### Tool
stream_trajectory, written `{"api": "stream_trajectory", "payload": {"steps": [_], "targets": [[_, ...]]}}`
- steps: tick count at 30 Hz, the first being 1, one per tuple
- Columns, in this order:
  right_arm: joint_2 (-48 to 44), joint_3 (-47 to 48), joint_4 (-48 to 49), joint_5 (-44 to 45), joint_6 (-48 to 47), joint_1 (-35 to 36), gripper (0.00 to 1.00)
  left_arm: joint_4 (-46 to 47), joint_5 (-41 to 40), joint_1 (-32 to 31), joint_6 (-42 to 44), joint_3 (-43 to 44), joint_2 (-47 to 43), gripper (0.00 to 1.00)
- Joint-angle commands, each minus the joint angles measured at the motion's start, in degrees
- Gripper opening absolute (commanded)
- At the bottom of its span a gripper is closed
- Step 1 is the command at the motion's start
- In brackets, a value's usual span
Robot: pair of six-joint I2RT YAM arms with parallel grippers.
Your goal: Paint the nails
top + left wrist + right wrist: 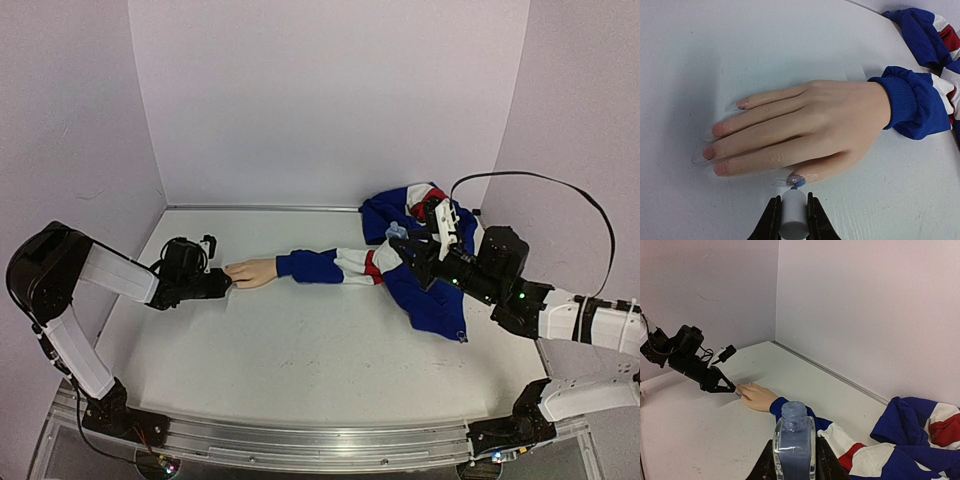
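The pale mannequin hand (250, 272) lies palm down on the white table, its blue sleeve cuff (910, 102) to the right. In the left wrist view the hand (805, 135) has four pinkish fingertip nails (717, 130), and the thumb nail (795, 177) carries a bluish-purple smear. My left gripper (792, 200) is shut on a pale grey cap (792, 217), whose blue brush tip (800, 184) touches the thumb nail. My right gripper (794, 462) is shut on an open clear bottle (794, 440) of blue polish, held upright above the jacket.
A blue, white and red jacket (420, 215) lies bunched at the back right, its sleeve (340, 266) running to the hand. Walls close the table at the back and both sides. My left gripper also shows in the right wrist view (722, 385).
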Motion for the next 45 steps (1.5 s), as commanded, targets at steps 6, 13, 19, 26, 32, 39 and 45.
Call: {"api": "stream_trajectory", "payload": {"steps": [6, 13, 19, 26, 32, 39, 45], "targets": [[-0.33, 0.73, 4.95, -0.28, 0.21, -0.2, 0.0, 1.33, -1.83, -0.21, 1.05, 2.72, 0.7, 0.0], [-0.16, 0.82, 4.95, -0.4, 0.21, -0.19, 0.0, 1.3, -5.51, -0.22, 1.06, 1.88, -0.16, 0.0], [0.09, 0.91, 4.95, -0.37, 0.21, -0.22, 0.0, 0.62, -8.1, -0.22, 0.18, 1.89, -0.59, 0.0], [0.07, 1.0, 5.0, -0.73, 0.26, -0.17, 0.0, -0.25, -7.95, -0.27, 0.71, 0.27, -3.82, 0.0], [-0.18, 0.92, 4.95, -0.86, 0.38, -0.22, 0.0, 0.01, -3.57, -0.64, 0.51, 0.9, -3.51, 0.0], [-0.23, 0.82, 4.95, -0.71, 0.33, -0.25, 0.0, 0.34, -2.61, -0.73, 0.69, 2.87, -2.09, 0.0], [-0.42, 0.74, 4.95, -0.6, 0.38, -0.21, 0.0, 0.44, -0.73, -0.73, 0.52, 3.43, -0.75, 0.0]]}}
